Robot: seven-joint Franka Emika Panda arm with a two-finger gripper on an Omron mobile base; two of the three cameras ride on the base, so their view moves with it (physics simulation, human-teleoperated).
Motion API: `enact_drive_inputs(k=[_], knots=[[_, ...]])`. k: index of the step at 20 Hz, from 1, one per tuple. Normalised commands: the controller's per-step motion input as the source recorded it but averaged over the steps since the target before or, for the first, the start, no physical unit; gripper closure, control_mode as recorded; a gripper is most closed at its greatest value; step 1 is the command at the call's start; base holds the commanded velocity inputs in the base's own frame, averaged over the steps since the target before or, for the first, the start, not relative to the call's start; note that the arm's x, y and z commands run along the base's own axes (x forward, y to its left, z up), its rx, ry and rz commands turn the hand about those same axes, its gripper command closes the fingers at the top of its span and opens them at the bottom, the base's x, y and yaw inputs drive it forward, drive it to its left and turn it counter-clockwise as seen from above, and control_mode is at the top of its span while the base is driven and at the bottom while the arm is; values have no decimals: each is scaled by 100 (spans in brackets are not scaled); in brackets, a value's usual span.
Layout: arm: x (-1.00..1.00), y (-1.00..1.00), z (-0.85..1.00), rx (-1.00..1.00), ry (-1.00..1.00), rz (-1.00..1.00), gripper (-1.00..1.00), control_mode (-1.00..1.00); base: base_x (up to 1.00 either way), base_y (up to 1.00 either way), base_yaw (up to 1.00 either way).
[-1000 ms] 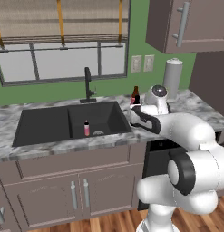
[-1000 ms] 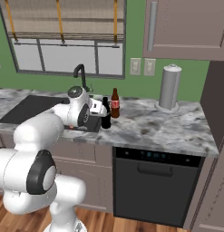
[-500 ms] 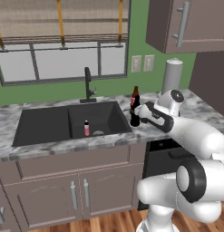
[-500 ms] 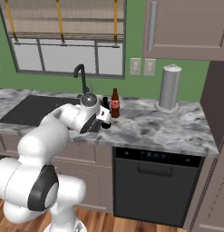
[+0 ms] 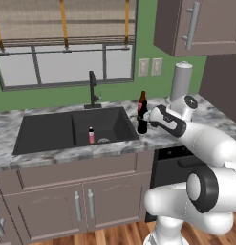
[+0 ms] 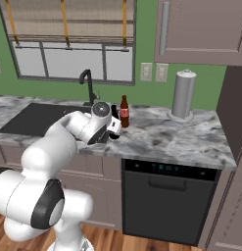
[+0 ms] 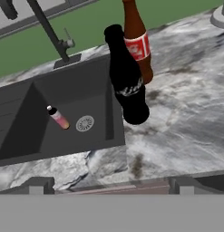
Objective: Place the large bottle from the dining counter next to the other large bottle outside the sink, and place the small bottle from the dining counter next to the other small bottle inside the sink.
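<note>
We see flat, even rendered light, bright throughout, with no glare; the sink basin [image 5: 76, 129] reads darkest, no clear shadows show under the bottles, and edges look slightly pixelated.

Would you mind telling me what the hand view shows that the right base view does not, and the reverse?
Hand view alone: the small pink bottle standing on the sink floor by the drain, and the black bottle in full. Right base view alone: the wall outlets, and more of the paper towel roll, dishwasher and window. Both show the red-labelled brown bottle, the faucet and the marble counter.
</note>
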Motion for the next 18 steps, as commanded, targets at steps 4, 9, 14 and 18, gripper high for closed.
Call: enact_drive_inputs(k=[4, 9, 14, 18], knots=[[0, 0, 0, 0, 0, 0, -100, 100, -25, 0, 0], [0, 0, 0, 0, 0, 0, -100, 100, -59, 0, 0], [0, 0, 0, 0, 0, 0, -100, 100, -66, -2, -1], [0, 0, 0, 0, 0, 0, -100, 100, -21, -10, -24]])
